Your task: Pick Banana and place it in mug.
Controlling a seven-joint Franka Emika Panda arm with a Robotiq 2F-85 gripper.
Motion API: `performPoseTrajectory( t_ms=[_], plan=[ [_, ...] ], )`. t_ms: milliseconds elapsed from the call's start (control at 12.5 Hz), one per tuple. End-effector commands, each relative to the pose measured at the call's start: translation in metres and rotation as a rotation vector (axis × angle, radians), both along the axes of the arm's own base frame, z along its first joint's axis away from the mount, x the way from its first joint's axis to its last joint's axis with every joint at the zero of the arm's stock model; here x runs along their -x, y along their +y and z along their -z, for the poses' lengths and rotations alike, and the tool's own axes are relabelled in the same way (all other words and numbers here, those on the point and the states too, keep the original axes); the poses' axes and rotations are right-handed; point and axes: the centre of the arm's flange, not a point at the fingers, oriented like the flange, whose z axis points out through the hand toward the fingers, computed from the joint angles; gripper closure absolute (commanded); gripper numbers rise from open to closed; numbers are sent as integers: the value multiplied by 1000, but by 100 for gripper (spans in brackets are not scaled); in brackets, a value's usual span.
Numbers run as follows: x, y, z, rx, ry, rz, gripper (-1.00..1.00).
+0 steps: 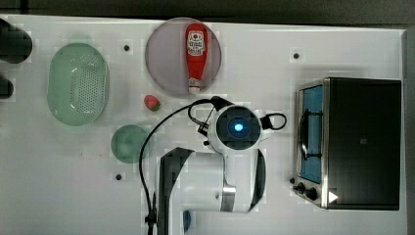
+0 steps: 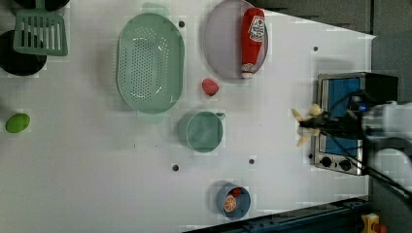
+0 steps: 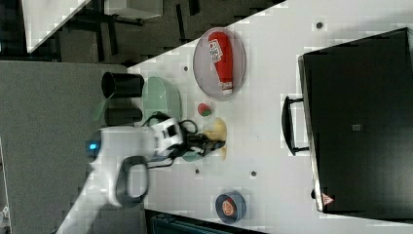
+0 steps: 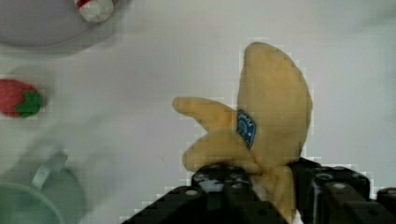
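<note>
The banana [image 4: 271,107] is a yellow plush toy with loose peel flaps and a small blue sticker. My gripper [image 4: 268,175] is shut on its lower end, with one black finger on each side. In the left view the banana [image 2: 307,121] shows at the tip of the gripper [image 2: 311,125], in front of the toaster oven. In the right view the banana [image 3: 216,130] shows near the strawberry, held up in the gripper. The mug [image 1: 128,143] is a small round teal-green cup, standing upright and apart from the gripper. It also appears in the left view as the mug [image 2: 202,131], below the colander.
A pale green colander [image 1: 78,83] sits at the top view's left. A grey plate [image 1: 166,54] holds a ketchup bottle [image 1: 196,56]. A strawberry [image 1: 151,103] lies near the mug. A toaster oven [image 1: 357,142] stands at the top view's right. A blue round thing [image 2: 233,200] sits near the table edge.
</note>
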Motion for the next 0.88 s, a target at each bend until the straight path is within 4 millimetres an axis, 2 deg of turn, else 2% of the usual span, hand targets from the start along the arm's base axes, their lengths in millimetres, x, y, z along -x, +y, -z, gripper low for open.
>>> performPoseTrajectory(
  t_ms=[80,240,400,560,640,880],
  plan=[
    [-13,6,-83,-5,-72,-22,42],
    [-10,24,-113,3,-101,-56,42],
    [-6,56,-126,15,-127,-116,42],
    [0,104,-124,26,-115,-208,42],
    [5,134,-118,33,-101,-268,42],
    [17,191,-103,42,-77,-367,42]
  ],
)
